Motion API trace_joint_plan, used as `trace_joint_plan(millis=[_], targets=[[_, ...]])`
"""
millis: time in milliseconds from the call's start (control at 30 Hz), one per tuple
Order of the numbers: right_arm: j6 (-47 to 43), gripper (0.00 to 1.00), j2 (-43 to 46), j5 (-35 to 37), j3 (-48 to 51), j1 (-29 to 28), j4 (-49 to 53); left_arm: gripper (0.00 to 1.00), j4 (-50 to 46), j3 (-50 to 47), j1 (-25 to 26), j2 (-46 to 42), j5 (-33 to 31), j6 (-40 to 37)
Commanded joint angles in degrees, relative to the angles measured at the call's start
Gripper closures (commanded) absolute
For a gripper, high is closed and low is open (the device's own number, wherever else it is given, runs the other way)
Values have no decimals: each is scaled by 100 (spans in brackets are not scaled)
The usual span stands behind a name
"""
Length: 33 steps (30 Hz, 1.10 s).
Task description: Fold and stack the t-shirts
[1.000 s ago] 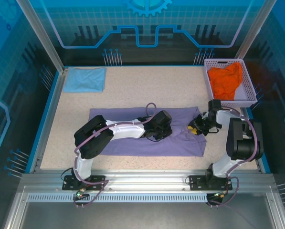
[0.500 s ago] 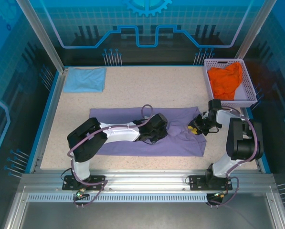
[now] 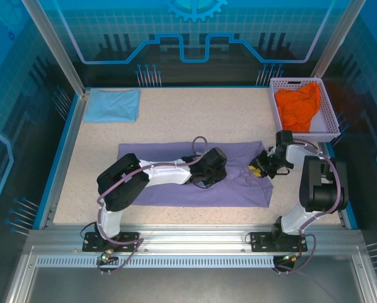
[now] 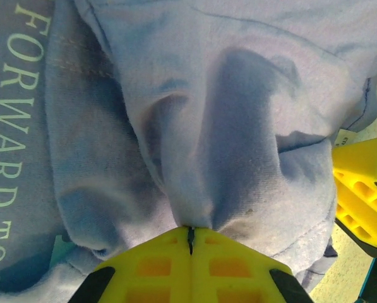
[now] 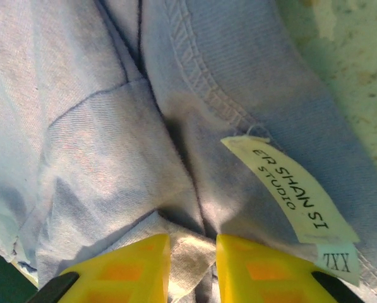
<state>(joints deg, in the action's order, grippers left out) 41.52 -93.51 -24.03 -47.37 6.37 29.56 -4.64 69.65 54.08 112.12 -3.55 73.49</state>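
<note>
1. Left end effector (image 4: pixel 190 237): yellow fingers pressed tight together, clenched on a pinch of the lavender t-shirt (image 4: pixel 239 126). The cloth puckers into the pinch point, and white lettering (image 4: pixel 14 107) runs alongside.
2. Right end effector (image 5: pixel 192 246): fingers a little apart with a wad of the same shirt between them, not closed on it, near the collar, just beside the neck label (image 5: pixel 289 189).
3. Change: half a second back the left arm sits swung toward the near-left, pinch dragged that way. Now it is back where it was a second ago, mid-shirt, so the net shift is roughly nil. The right arm keeps the same spot throughout, with the same part-open fingers.
4. The shirt's outline on the bench (image 3: pixel 194 113) looks the same across all three overhead shots. It is spread wide and flat, with a wrinkled ridge between the two end effectors and no flap laid over.
5. Judgement: this is a tug-and-return, likely tensioning or smoothing the cloth, not a fold. Folding of this shirt is barely begun.
6. Outward: the light blue t-shirt (image 3: pixel 113 105) lies as a neat flat rectangle at the bench's far-left corner, well apart. The orange t-shirt (image 3: pixel 299 107) sits crumpled in the basket (image 3: pixel 294 80) at far right. Neither has moved, and nothing is stacked yet.
</note>
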Motion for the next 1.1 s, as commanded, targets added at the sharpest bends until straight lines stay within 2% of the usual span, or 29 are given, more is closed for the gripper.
trace_joint_plan(millis=[0, 200, 433, 933, 1067], targets=[[-91, 74, 53, 32, -122, -57, 164, 100, 0, 175, 33, 194, 212, 91], [-87, 73, 53, 25, -127, -40, 165, 95, -14, 384, 41, 308, 250, -30], [-91, 73, 53, 18, -132, -39, 164, 80, -125, 616, 14, 440, 293, -142], [-67, 73, 53, 4, -186, -39, 200, 77, -460, 714, -16, 539, 347, -360], [-65, 73, 35, 20, -191, -51, 194, 71, -654, 869, -12, 599, 327, -484]])
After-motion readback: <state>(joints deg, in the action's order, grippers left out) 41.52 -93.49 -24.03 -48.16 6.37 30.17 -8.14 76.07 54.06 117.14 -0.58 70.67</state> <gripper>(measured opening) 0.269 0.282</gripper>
